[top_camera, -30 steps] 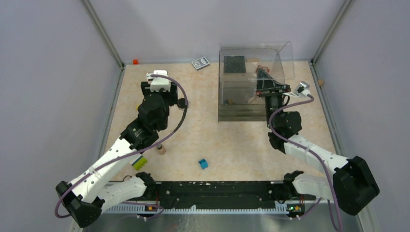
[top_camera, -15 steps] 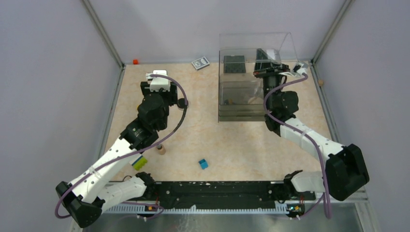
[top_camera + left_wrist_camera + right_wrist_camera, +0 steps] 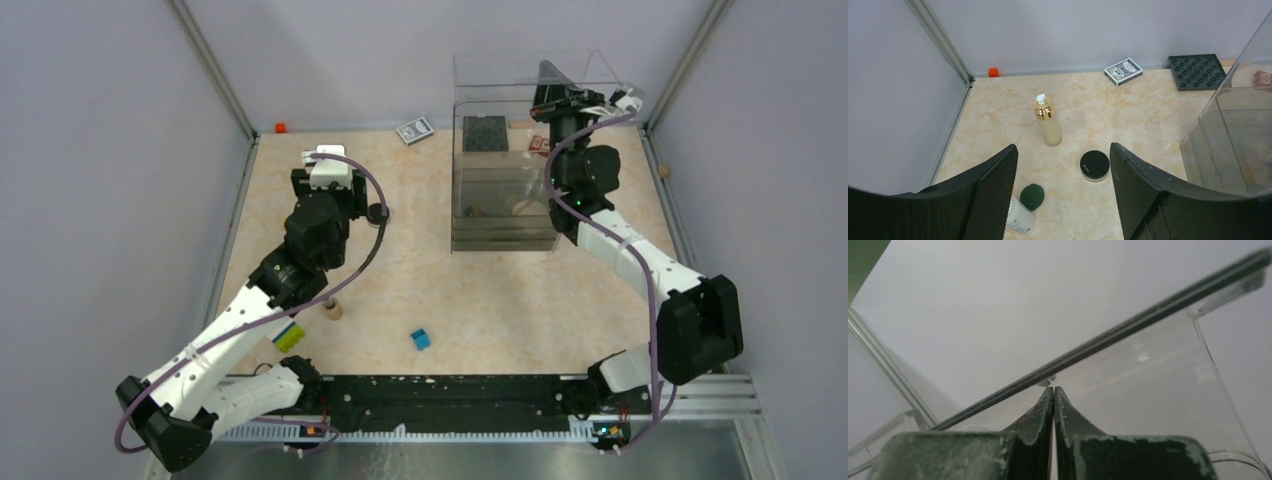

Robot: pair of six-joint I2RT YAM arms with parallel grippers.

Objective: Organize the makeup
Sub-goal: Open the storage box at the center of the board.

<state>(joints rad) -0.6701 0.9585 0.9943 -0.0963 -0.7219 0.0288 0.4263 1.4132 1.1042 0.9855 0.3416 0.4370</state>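
Note:
The left wrist view shows a gold-capped clear bottle (image 3: 1048, 125) standing upright, a black round compact (image 3: 1094, 164) and a white bottle (image 3: 1020, 217) beside a dark green round item. My left gripper (image 3: 1063, 150) hovers open above them, holding nothing. A dark square palette (image 3: 485, 133) lies behind the clear organiser box (image 3: 505, 190), beside a pinkish item (image 3: 540, 143). A tan tube (image 3: 332, 309) stands near the left arm. My right gripper (image 3: 548, 72) is shut, its tips (image 3: 1053, 388) against the edge of the raised clear lid (image 3: 590, 75).
A grey patterned card box (image 3: 414, 131) lies by the back wall, and a small orange piece (image 3: 280, 128) sits in the back left corner. A blue cube (image 3: 420, 339) and a yellow-green block (image 3: 290, 336) rest near the front. Walls close in on the sides and the back.
The right gripper has risen and moved toward the back wall, and the clear lid has swung up with it. The left arm has not moved.

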